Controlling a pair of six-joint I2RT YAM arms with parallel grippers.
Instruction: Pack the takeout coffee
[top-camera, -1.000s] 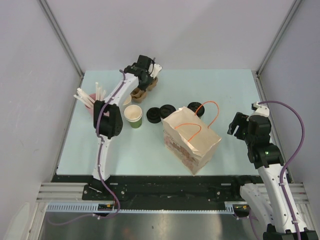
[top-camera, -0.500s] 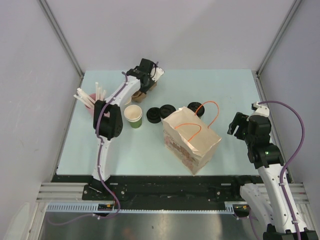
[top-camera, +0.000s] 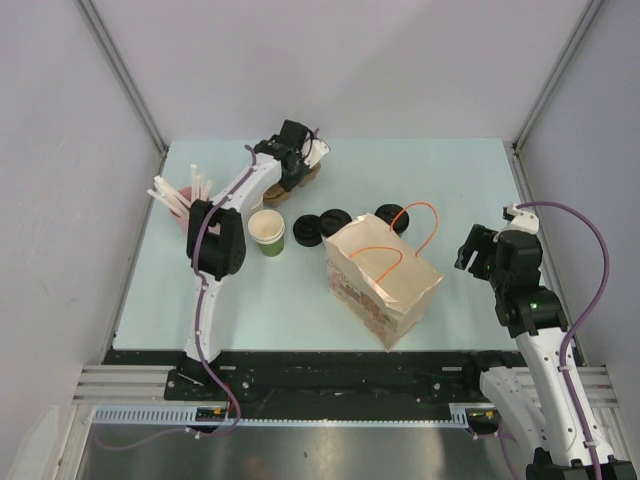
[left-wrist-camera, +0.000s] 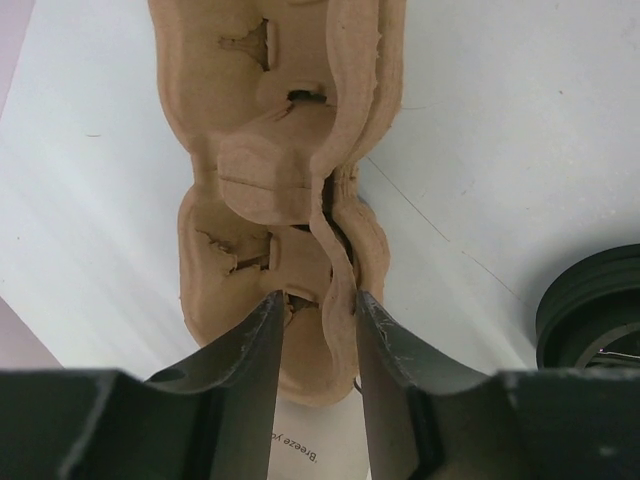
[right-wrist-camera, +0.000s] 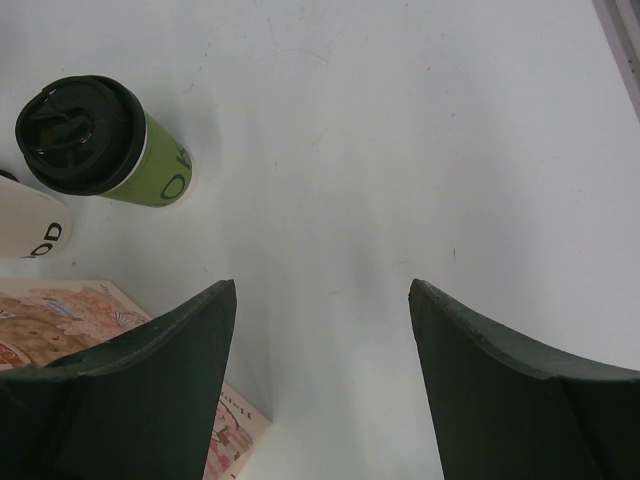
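One carrier (left-wrist-camera: 262, 190) rim in left gripper (left-wrist-camera: 317, 302), right gripper (right-wrist-camera: 320, 292) spread wide

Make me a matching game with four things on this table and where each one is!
1. brown moulded cardboard cup carrier
2. printed paper bag with orange handles
3. green-sided paper cup with black lid
4. pink cup of white straws

A. near the left edge of the pale table
B. between the left arm's jaws
C. mid-table, top open
D. beside a white-sided paper cup

Pairs: 1-B, 2-C, 3-D, 4-A.
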